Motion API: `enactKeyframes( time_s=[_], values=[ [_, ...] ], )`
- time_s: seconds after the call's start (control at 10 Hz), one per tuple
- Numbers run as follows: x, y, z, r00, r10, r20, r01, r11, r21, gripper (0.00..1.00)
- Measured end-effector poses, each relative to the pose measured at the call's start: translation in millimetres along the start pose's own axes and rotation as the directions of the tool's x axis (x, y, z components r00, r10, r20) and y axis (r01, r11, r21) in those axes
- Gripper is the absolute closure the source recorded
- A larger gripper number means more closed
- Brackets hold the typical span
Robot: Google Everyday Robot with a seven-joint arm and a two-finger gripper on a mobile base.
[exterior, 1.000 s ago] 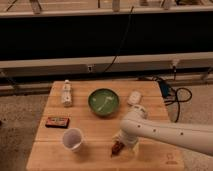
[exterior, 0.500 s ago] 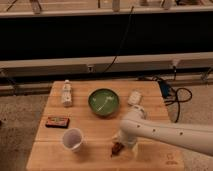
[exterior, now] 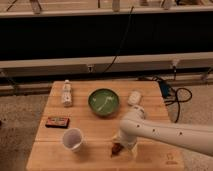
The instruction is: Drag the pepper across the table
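Note:
The pepper (exterior: 116, 148) is a small dark red-brown shape lying on the light wooden table (exterior: 95, 157) near its front edge, right of the middle. My gripper (exterior: 120, 145) hangs from the white arm (exterior: 165, 132) that reaches in from the right. It is right over the pepper and covers part of it. Part of the pepper's outline is hidden by the gripper.
A green bowl (exterior: 104, 102) sits at the table's middle back. A white cup (exterior: 73, 139) stands left of the pepper. A flat dark box with red label (exterior: 57, 121) lies at the left. A small bottle (exterior: 67, 93) lies back left, a white object (exterior: 134, 98) back right.

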Motion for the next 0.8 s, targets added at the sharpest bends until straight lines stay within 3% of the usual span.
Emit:
enactKeyframes(
  time_s=[0.2, 0.4, 0.8],
  values=[
    [-2, 0, 1, 1.0, -0.003, 0.009, 0.003, 1.0, -0.001, 0.29],
    [-4, 0, 2, 1.0, -0.003, 0.016, 0.003, 1.0, -0.003, 0.4],
    [-12, 0, 5, 0.999, -0.006, 0.036, 0.006, 1.0, -0.003, 0.81]
  ],
)
